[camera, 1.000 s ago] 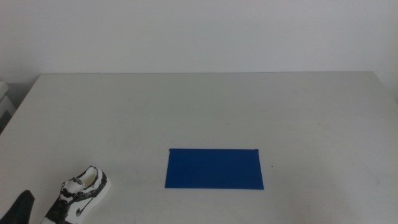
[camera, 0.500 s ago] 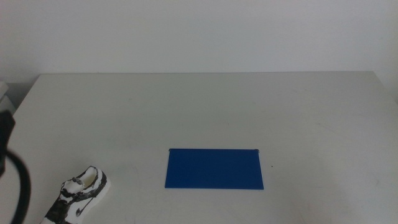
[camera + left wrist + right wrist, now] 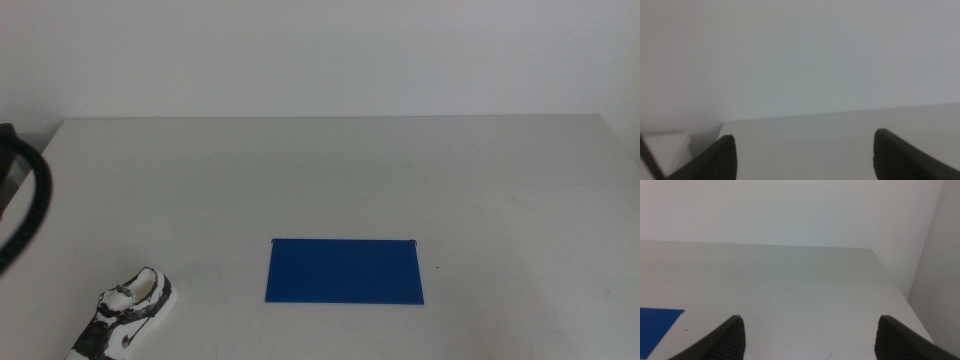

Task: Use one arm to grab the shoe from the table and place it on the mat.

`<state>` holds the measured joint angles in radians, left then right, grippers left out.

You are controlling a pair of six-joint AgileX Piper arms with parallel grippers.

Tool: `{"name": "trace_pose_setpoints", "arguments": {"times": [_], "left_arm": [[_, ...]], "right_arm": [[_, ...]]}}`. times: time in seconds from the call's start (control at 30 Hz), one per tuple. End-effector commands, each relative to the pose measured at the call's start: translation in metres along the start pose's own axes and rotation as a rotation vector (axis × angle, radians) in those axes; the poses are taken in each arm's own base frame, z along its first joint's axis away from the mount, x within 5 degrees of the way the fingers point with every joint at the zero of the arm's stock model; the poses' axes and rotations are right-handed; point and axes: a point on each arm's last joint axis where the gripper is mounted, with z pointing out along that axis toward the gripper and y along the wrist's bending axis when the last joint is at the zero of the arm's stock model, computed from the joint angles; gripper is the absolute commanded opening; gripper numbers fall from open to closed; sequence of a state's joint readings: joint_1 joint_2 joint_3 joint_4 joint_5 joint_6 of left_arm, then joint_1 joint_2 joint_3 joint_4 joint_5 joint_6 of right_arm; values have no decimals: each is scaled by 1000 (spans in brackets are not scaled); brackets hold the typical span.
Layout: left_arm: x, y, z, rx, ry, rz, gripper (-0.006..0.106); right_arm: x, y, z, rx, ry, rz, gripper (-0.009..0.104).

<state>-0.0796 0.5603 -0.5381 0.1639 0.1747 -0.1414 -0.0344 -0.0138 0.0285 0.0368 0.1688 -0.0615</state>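
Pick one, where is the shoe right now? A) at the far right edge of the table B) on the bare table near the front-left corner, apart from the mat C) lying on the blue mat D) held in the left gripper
B: the shoe sits on the table at the front left, with bare tabletop between it and the mat; the left gripper is open and empty.

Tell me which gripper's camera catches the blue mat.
The right gripper: a corner of the blue mat shows in its wrist view. The left gripper sees only bare table and wall, no mat.
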Motion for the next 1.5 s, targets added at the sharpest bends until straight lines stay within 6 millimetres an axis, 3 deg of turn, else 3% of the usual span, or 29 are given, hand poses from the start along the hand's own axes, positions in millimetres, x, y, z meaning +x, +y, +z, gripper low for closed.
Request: {"name": "trace_pose_setpoints", "arguments": {"times": [0.0, 0.27, 0.57, 0.7, 1.17, 1.47], "left_arm": [[-23, 1, -4, -5, -47, -2, 94], [-57, 4, -3, -22, 175, 96, 94], [-84, 0, 32, 63, 468, 202, 94], [-86, -3, 49, 138, 604, 288, 94], [-41, -8, 108, 233, 978, 279, 94], [16, -18, 138, 320, 1219, 173, 94]], "right_arm": [[-11, -1, -3, 12, -109, -21, 66], [-11, -1, -3, 12, -109, -21, 66], [-11, -1, -3, 12, -109, -21, 66], [-11, -1, -3, 12, -109, -21, 66], [-11, -1, -3, 12, -109, -21, 66], [-11, -1, -3, 12, -109, -21, 66]]}}
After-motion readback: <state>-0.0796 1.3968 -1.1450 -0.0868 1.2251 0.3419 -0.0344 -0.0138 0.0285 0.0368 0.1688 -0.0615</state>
